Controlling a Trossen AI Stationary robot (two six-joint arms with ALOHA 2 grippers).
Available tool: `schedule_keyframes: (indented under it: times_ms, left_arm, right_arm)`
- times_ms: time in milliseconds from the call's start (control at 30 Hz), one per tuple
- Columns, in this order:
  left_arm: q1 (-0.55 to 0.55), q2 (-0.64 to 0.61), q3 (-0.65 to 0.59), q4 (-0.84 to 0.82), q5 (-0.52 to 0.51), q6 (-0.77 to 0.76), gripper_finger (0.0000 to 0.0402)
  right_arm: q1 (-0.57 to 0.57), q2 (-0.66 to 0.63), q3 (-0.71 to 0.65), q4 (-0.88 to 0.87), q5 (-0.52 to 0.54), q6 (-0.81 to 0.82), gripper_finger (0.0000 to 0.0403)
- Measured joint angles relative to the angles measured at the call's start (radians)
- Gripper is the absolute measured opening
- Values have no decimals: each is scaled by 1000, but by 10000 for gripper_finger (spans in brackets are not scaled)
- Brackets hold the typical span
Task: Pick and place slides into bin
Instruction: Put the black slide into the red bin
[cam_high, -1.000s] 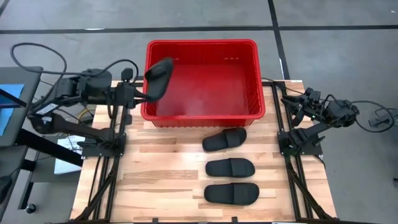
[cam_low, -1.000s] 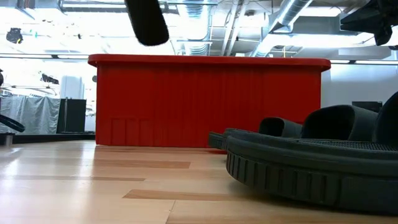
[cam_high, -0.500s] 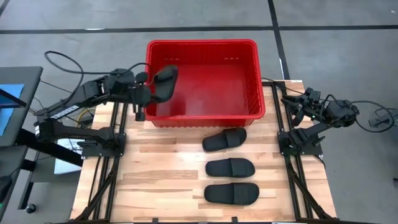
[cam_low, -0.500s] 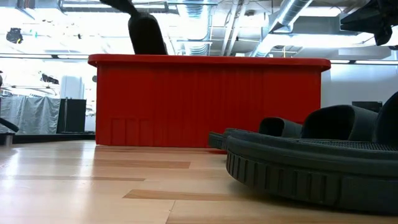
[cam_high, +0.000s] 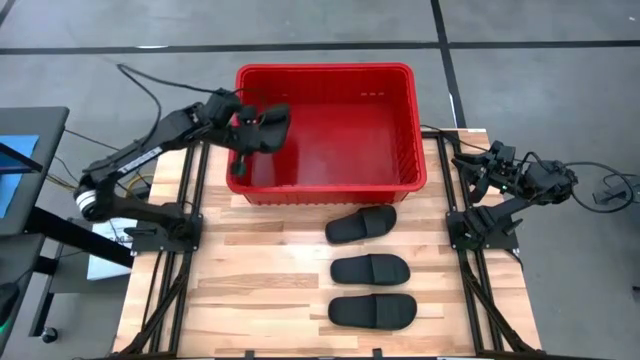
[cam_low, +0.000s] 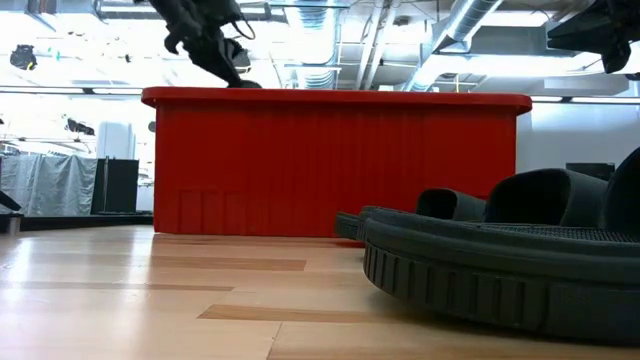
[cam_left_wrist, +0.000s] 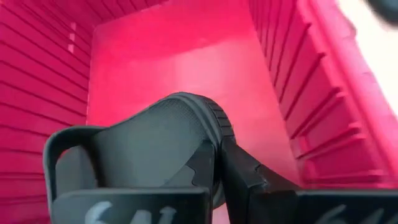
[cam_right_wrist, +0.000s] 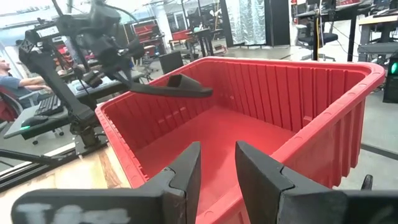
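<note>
The red bin stands at the table's far middle. My left gripper reaches over the bin's left wall, shut on one black slide, which hangs inside the bin near that wall; it also shows in the right wrist view. Three more slides lie soles down on the table in front of the bin: one, a second, a third. My right gripper waits open and empty at the table's right edge, beside the bin's right wall. My left gripper pinches the slide between its two fingers at one end of the sole. The fingers come from the table's left, slanting down over the bin's wall. The slide sticks out about level from the fingers, clear of the bin's floor.
The bin's floor is bare red plastic. The bin's front wall stands between the table's slides and the inside. Bare wooden table lies left of the three slides.
My left gripper has gone toward the table's right, over the bin's left wall, and down into the bin with the slide. The slide has sunk from well above the rim to about rim height and has tipped from steep to about level.
</note>
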Motion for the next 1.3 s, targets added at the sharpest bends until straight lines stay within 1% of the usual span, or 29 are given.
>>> schedule_keyframes:
  times_ms: [200, 367, 600, 733, 867, 1133, 1300]
  left_arm:
    - [30, 80, 0, 35, 13, 54, 0]
    - [49, 138, 0, 32, -4, 72, 0]
    - [103, 150, 0, 29, -13, 96, 0]
    - [136, 150, 0, 32, 1, 107, 0]
    - [139, 161, 0, 41, -2, 120, 0]
    - [138, 235, 0, 39, -20, 124, 0]
    - [145, 248, 0, 38, -33, 133, 0]
  right_arm:
    - [0, 0, 0, 0, 0, 0, 91]
    - [0, 0, 0, 0, 0, 0, 91]
    - [0, 0, 0, 0, 0, 0, 91]
    - [0, 0, 0, 0, 0, 0, 91]
    - [0, 0, 0, 0, 0, 0, 91]
    - [0, 0, 0, 0, 0, 0, 91]
    - [0, 0, 0, 0, 0, 0, 91]
